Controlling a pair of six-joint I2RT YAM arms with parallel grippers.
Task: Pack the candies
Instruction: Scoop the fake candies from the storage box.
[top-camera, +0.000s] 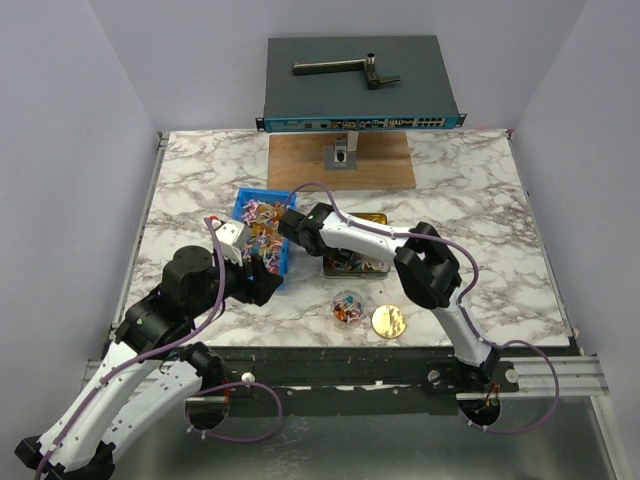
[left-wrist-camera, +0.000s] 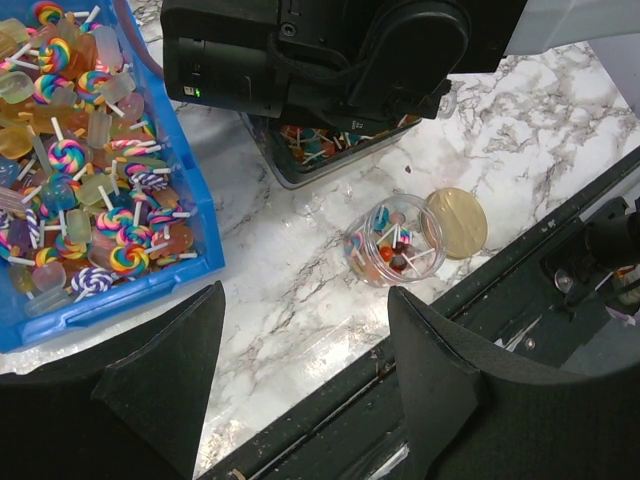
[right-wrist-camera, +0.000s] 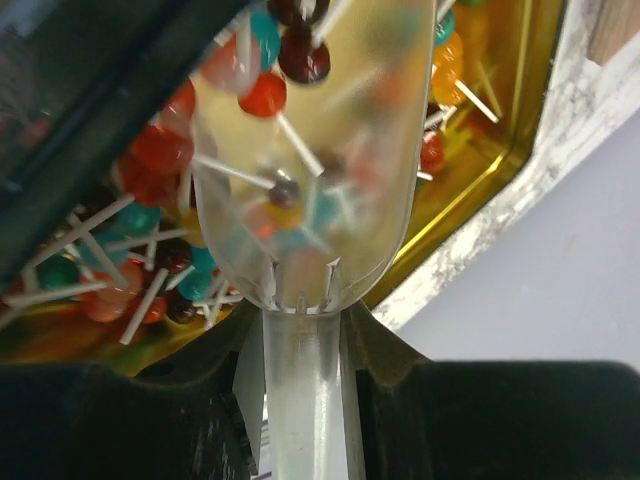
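The right pincer (right-wrist-camera: 303, 345) is clamped on the handle of a clear plastic scoop (right-wrist-camera: 300, 150) whose bowl sits in the gold tin (right-wrist-camera: 520, 120) at mid-counter, apparently to lift round candies (right-wrist-camera: 265, 95) for the small clear jar (left-wrist-camera: 393, 243). The jar stands near the counter's (top-camera: 470, 220) near edge, with its gold lid (left-wrist-camera: 455, 222) just beside it. That arm reaches leftward, folded at the elbow. The left pincer (left-wrist-camera: 305, 300) hangs open and empty beside the blue bin (left-wrist-camera: 203, 205) of swirl lollipops, seemingly clear of the scooping
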